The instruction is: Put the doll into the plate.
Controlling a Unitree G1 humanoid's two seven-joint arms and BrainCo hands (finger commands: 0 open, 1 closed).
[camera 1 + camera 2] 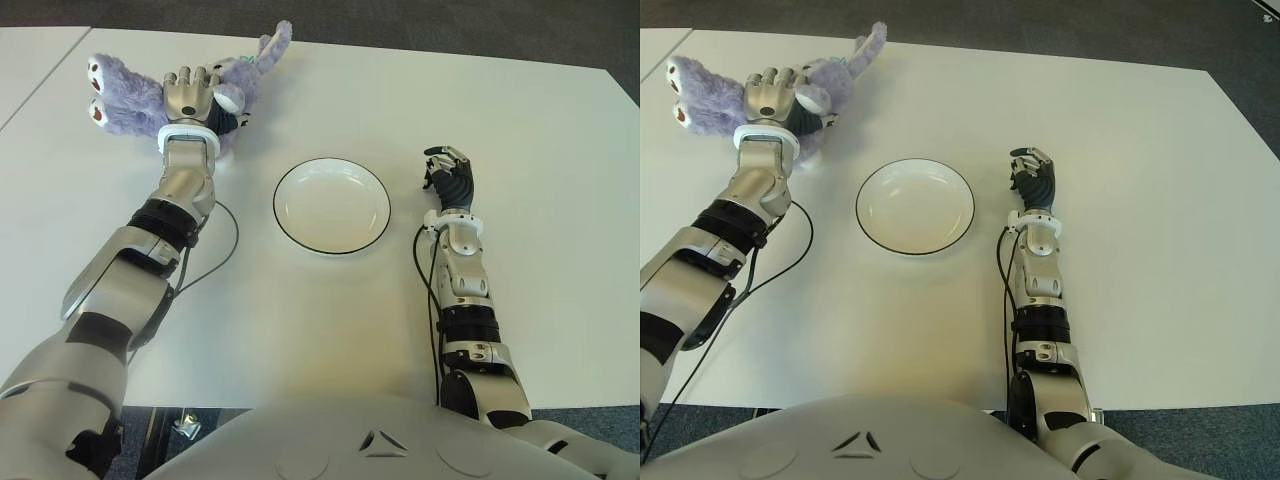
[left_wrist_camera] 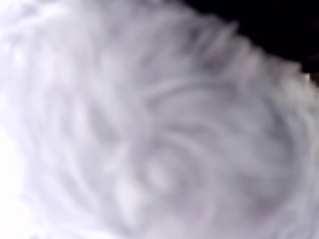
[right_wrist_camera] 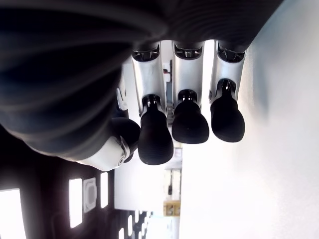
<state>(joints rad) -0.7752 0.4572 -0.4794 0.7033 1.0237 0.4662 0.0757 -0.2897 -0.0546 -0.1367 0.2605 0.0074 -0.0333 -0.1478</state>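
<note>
You have the left hand (image 1: 192, 98) pressed onto the purple doll (image 1: 130, 95) at the table's (image 1: 520, 150) far left corner, fingers curled into its fur. The plate (image 1: 332, 205) sits apart, with nothing in it. Your right hand (image 1: 447, 178) shows right of the plate, fingers curled, holding nothing.

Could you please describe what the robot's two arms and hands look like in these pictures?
Both arms are silver-grey metal segments joined by black bands, each with a thin black cable looping beside the forearm and a white ring at the wrist. The left hand has a silver back with dark joints. The right hand looks mostly ribbed black, its fingers silver-white with black rubbery tips.
</note>
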